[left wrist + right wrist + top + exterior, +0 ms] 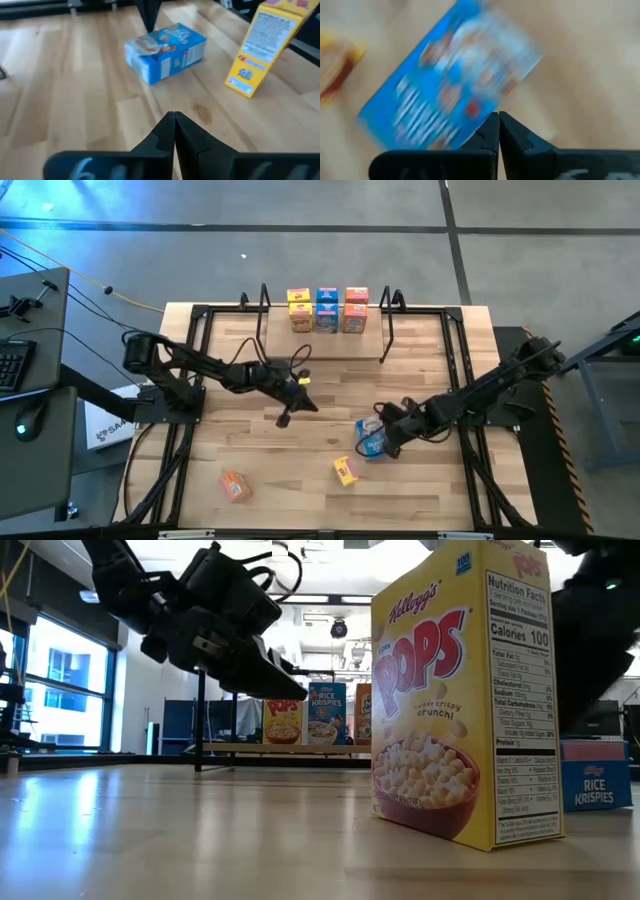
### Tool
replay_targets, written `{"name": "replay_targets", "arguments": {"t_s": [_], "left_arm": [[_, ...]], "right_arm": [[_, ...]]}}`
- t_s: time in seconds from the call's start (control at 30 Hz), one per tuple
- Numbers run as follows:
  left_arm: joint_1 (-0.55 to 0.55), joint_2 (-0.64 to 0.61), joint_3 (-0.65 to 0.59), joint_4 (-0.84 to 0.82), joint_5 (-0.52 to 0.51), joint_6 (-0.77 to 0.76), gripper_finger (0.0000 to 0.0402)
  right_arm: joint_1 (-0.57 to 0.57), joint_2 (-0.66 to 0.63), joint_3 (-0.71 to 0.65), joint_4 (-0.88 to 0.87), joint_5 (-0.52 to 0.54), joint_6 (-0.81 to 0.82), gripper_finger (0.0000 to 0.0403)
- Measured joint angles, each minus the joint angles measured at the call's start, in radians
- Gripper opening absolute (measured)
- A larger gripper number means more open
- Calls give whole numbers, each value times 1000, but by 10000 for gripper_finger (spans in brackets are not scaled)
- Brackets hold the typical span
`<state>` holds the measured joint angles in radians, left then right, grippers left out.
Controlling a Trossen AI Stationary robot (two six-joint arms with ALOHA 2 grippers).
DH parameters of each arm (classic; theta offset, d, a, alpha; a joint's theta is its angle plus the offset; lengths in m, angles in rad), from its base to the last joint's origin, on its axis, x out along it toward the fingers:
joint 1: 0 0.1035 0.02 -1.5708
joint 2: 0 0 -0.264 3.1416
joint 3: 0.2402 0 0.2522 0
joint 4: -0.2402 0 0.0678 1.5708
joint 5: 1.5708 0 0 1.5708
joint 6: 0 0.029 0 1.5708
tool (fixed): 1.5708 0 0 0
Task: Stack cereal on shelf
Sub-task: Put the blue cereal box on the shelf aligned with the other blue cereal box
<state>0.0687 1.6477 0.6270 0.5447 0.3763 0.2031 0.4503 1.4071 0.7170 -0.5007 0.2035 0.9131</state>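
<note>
Light plank tabletop (pixel 300 480) over grey floor (pixel 300 250): six cereal boxes (pixel 327 310) on the shelf (pixel 325 345), three nearer, the blue box (pixel 370 438) beside clenched right end effector (pixel 392 448); left end effector (pixel 284 418) clenched, empty.

The tabletop (pixel 300 470) is pale wood in jointed strips, smooth with a soft sheen, edged by black metal tubing. Against its far edge, the shelf (pixel 325 340) is a light wooden plank on black wire loops. The Corn Pops box (pixel 462 690) on the tabletop is printed cardboard with a slight gloss; the blue Rice Krispies box (pixel 165 50) beside it looks alike. Both the left claw (pixel 174 122) and the right claw (pixel 498 125) are matt black plastic.
</note>
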Motion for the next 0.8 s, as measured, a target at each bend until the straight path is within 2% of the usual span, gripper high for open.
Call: {"name": "replay_targets", "arguments": {"t_s": [0.1, 0.2, 0.27, 0.5, 0.7, 0.8], "left_arm": [[-30, 16, 0, 23, -5, -8, 0], [-61, 26, 0, 52, -22, -9, 0], [-83, 26, 0, 49, -54, -9, 0], [-127, 26, 0, 61, -125, -7, 0], [-127, 26, 0, 68, -134, 12, 0], [-114, 26, 0, 123, -138, -5, 0]], "right_arm": [[39, 16, 0, 29, -139, 50, 0], [81, 54, 0, 128, -167, 56, 0], [93, 90, 0, 190, -140, 65, 0], [84, 206, 0, 339, 60, 73, 0], [39, 217, 0, 372, 186, 13, 0], [14, 216, 0, 385, 228, -38, 0]]}}
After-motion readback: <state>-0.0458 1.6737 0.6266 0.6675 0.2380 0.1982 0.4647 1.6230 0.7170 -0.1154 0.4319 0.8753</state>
